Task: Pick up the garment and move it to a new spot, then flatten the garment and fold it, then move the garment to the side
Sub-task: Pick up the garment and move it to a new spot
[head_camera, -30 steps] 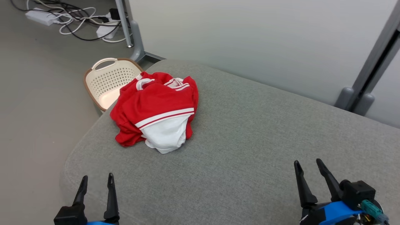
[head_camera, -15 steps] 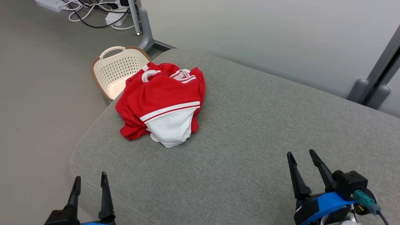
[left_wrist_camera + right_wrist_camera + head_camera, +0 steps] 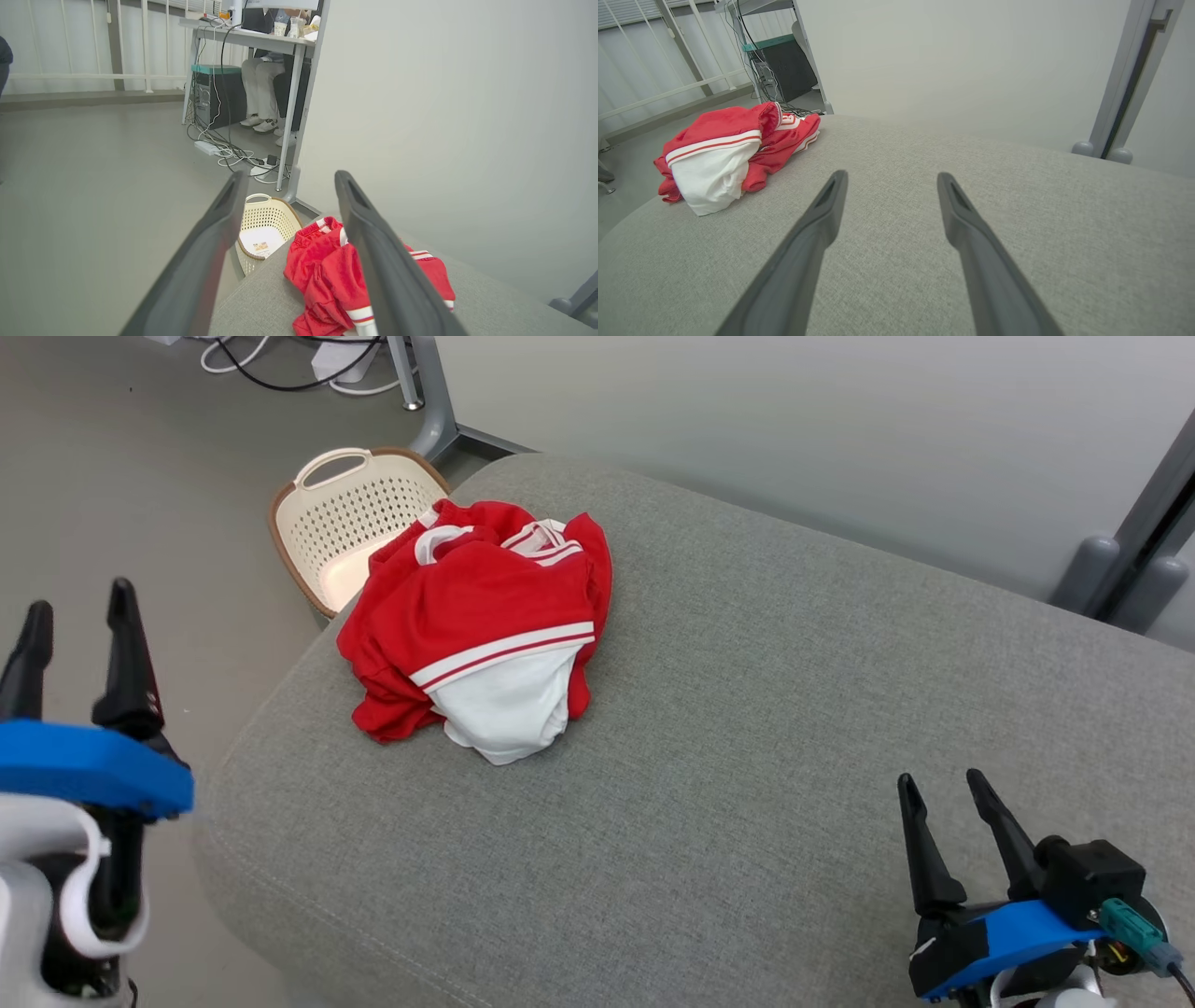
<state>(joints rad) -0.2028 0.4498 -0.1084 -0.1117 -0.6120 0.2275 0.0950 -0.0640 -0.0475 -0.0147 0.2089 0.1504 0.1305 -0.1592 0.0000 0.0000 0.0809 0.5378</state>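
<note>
I see the garment (image 3: pixel 476 635), a crumpled red piece with white stripes and a white part at its near side. It lies in a heap on the grey cushion (image 3: pixel 747 756), close to the cushion's far left corner, with nothing touching it. Just off that corner, on the floor (image 3: pixel 140 476), stands a cream perforated basket (image 3: pixel 345 513). I cannot tell whether the garment touches it.

My left gripper (image 3: pixel 79 595) hangs off the cushion's left edge, over the floor, fingers spread wide and empty. My right gripper (image 3: pixel 939 777) is over the cushion's near right part, well apart from the garment, fingers likewise wide with nothing between them. Cables (image 3: pixel 308 350) lie on the floor beyond the cushion's far left corner.
</note>
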